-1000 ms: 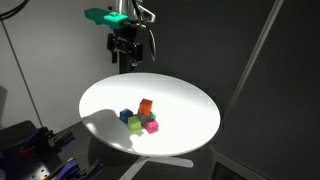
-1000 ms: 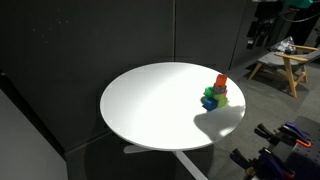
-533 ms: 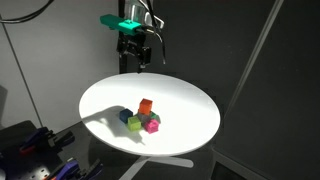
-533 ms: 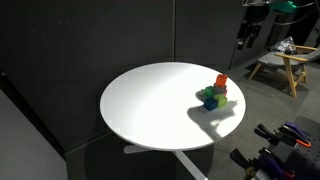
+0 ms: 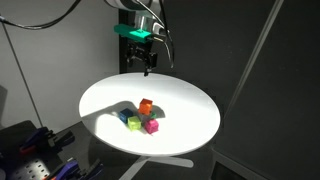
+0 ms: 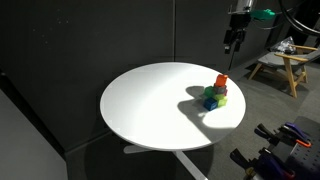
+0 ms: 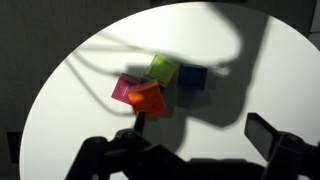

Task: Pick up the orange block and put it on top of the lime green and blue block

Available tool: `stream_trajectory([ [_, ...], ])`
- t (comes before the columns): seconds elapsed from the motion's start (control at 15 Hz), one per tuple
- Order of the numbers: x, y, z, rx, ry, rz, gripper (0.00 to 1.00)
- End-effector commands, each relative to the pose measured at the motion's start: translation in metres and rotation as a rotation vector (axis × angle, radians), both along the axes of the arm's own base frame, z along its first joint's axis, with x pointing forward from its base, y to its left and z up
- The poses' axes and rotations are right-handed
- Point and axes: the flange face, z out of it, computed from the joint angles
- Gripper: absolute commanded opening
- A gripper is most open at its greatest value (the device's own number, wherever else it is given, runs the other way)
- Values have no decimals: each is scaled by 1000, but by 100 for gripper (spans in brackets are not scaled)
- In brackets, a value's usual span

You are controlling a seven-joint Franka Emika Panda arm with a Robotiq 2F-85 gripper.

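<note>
In the wrist view the jaws stand wide apart with nothing between them, and their two dark fingers [image 7: 285, 150] show as blurred shapes at the bottom edge. Ahead of the jaws and well below them sits a cluster of small toy cubes. The bright orange block [image 7: 148, 98] lies nearest, raised above the rest. It overlaps the magenta-pink cube [image 7: 123, 88] and meets a corner of the lime green cube [image 7: 163, 68]; which of the cubes beneath carry it cannot be told. The blue cube [image 7: 192, 77] rests farther from the jaws, just beside the lime green cube. All stand on the round white surface [image 7: 70, 120], which is crossed by the arm's shadow. In both exterior views the robot arm [image 5: 140, 45] [image 6: 236, 30] reaches in from the top with its wrist turned straight down and a teal-green fitting [image 5: 135, 31] beside it. The jaws hang high above the surface, near its rim and well apart from the bright orange block [image 5: 146, 104] [image 6: 221, 81], which tops the cluster below.
</note>
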Motion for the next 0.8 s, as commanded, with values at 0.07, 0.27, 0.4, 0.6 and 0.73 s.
stream_trajectory([
  [0.07, 20, -8, -17, 11, 20, 11, 100],
  [0.27, 21, -12, -31, 2, 36, 9, 100],
  [0.4, 22, -16, -39, -26, 31, 7, 100],
  [0.6, 24, -22, -49, -61, 4, 10, 100],
  [0.73, 26, -24, -55, -77, -23, 18, 100],
])
